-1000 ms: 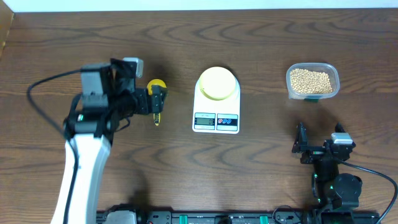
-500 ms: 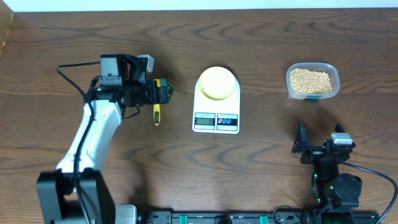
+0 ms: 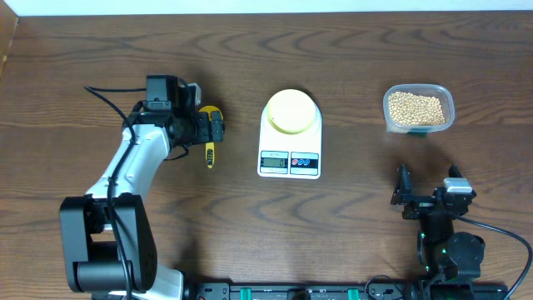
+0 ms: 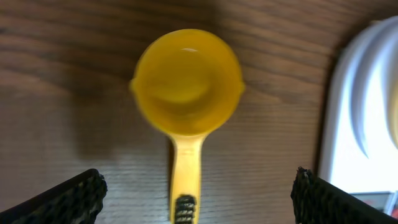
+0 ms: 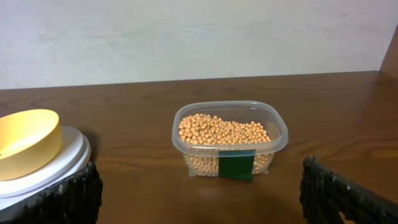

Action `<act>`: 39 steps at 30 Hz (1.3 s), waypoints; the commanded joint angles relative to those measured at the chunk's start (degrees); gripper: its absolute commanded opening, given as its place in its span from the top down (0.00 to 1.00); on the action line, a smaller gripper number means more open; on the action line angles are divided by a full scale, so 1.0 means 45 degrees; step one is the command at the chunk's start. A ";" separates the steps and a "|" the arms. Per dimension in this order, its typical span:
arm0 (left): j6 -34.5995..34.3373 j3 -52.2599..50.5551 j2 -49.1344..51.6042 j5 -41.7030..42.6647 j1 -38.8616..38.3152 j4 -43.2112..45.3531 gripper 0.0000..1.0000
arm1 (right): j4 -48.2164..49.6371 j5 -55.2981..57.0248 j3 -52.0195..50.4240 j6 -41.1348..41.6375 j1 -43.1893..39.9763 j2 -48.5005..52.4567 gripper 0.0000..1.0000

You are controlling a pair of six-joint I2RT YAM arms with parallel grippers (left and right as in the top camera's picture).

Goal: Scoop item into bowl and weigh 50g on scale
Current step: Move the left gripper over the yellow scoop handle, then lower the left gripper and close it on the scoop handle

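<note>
While the right arm sits parked in front and to the right of the scale, I have brought the left arm in over the yellow scoop, which lies flat on the table just left of the scale. Compared with a second ago, the arm's long white link has come down from a high, raised position toward the table. The wrist now looks straight down on the scoop. The scoop itself has not moved: its empty cup points away from me and its handle points toward me.

The left gripper hovers over the handle with its fingers spread wide. They straddle the handle without touching it, so nothing is held. The right gripper is also spread wide and empty, facing the clear container to the right of the scale.

The beans are all in that container, well apart from the scale. The pale yellow bowl stands on the scale's platform and looks empty.

I judge this to be the lining-up before the first pick. No beans have been scooped, and the next move calls for lowering the left gripper and closing it on the handle.
</note>
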 commanded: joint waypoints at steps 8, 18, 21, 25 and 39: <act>-0.0641 -0.0160 0.0039 -0.3211 -0.1617 -0.0865 0.02 | -0.0049 0.0015 -0.0010 0.0121 -0.0044 -0.0058 0.01; -0.1268 -0.0160 0.0039 -0.3332 -0.1690 -0.1180 0.03 | -0.0049 0.0015 -0.0010 0.0121 -0.0044 -0.0058 0.01; -0.1263 -0.0160 0.0039 -0.3332 -0.1695 -0.1185 0.02 | -0.0049 0.0015 -0.0010 0.0121 -0.0044 -0.0058 0.01; -0.1253 -0.0160 0.0029 -0.2759 -0.1695 -0.1205 0.24 | -0.0049 0.0015 -0.0010 0.0121 -0.0044 -0.0058 0.01; -0.0962 -0.0155 0.0029 -0.0588 -0.2773 -0.0913 0.92 | -0.0049 0.0015 -0.0010 0.0121 -0.0044 -0.0058 0.01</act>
